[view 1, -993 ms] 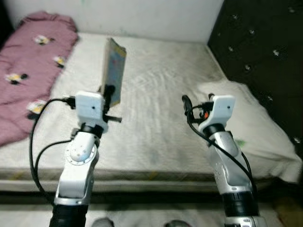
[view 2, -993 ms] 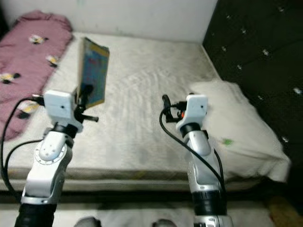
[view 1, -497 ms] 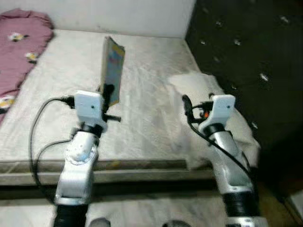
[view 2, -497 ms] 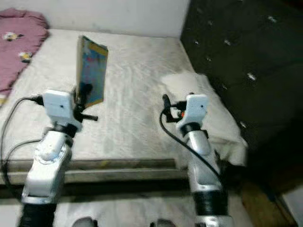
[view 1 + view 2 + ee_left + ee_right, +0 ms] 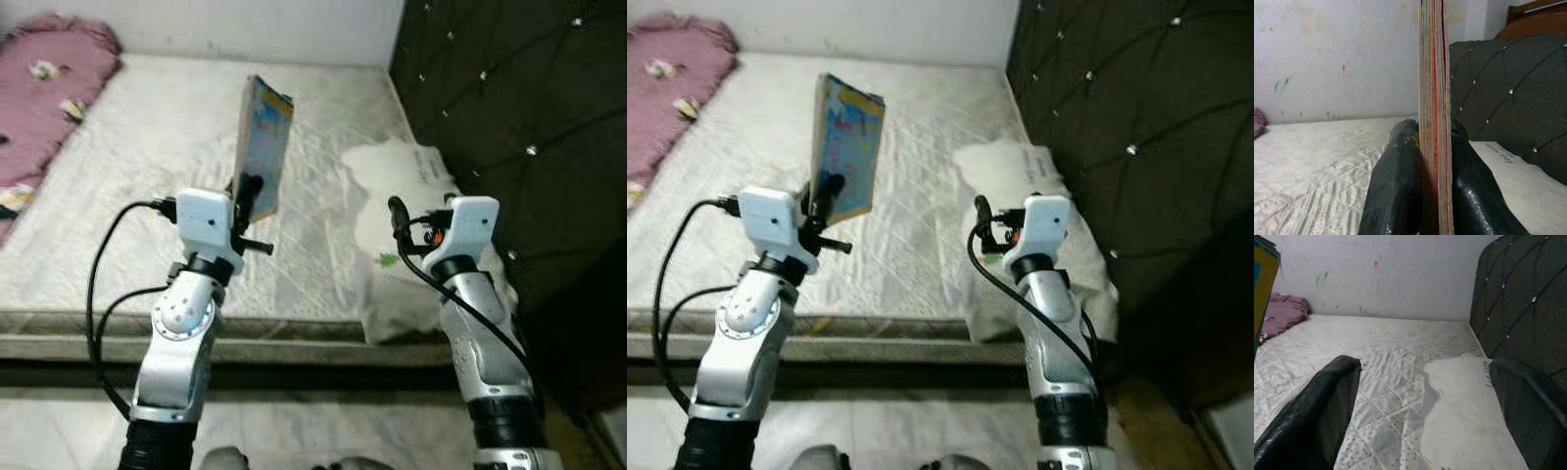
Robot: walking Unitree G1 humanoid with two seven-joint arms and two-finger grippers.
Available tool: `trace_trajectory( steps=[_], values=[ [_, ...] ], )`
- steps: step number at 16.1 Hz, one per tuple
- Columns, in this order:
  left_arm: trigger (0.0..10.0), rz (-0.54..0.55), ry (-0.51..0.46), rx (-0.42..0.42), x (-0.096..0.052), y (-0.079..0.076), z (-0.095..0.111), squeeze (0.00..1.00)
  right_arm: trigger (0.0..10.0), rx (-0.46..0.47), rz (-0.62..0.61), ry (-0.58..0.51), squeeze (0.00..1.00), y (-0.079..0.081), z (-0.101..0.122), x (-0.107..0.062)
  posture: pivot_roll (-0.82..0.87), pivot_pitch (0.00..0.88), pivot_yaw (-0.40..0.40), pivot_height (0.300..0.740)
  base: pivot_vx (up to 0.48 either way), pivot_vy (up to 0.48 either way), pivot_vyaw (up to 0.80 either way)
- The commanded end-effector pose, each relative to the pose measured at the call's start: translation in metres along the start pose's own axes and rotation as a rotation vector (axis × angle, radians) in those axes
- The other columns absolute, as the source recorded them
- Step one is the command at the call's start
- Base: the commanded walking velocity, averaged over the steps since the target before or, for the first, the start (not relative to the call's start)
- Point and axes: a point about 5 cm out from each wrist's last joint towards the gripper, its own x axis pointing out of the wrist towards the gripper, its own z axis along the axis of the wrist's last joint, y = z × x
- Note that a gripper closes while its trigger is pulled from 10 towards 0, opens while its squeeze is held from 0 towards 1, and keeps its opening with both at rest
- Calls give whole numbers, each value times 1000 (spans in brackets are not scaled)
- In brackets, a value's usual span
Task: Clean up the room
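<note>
one book (image 5: 263, 147) stands upright above the mattress (image 5: 147, 176), pinched edge-on in the left gripper (image 5: 250, 191). the right gripper (image 5: 1425, 431) hangs spread wide, holding nothing, over one white pillow (image 5: 402, 215) at the mattress's headboard (image 5: 509, 98) edge. one pink blanket (image 5: 44, 88) lies along the far left edge.

Looked like a bedroom in a home: bare quilted mattress (image 5: 147, 147) on a low frame, dark tufted headboard (image 5: 509, 108) along one side, white pillow (image 5: 411, 196) beside it, pink blanket (image 5: 44, 78) bunched in the far corner, marked white wall (image 5: 1376, 274), possibly tiled floor (image 5: 294, 431).
</note>
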Motion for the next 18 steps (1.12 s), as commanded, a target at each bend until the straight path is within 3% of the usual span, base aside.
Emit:
trace_trajectory(
  steps=[1, 12, 18],
  values=[
    [10000, -2, -62, 3, 1, 1, 12, 0, 10000, -7, 0, -16, 0, 0, 5, 1, -23, 0, -72, 740, 270, 0, 0],
    [10000, -8, -56, 3, 2, 1, 11, 0, 10000, -10, -5, -19, 0, 0, 6, 2, -24, 0, -72, 740, 269, 0, 0],
    [10000, 57, 28, 16, -2, 7, -4, 0, 10000, -20, -8, -13, 0, -2, 5, 2, -16, 0, -79, 740, 0, 0, 0]
  ],
)
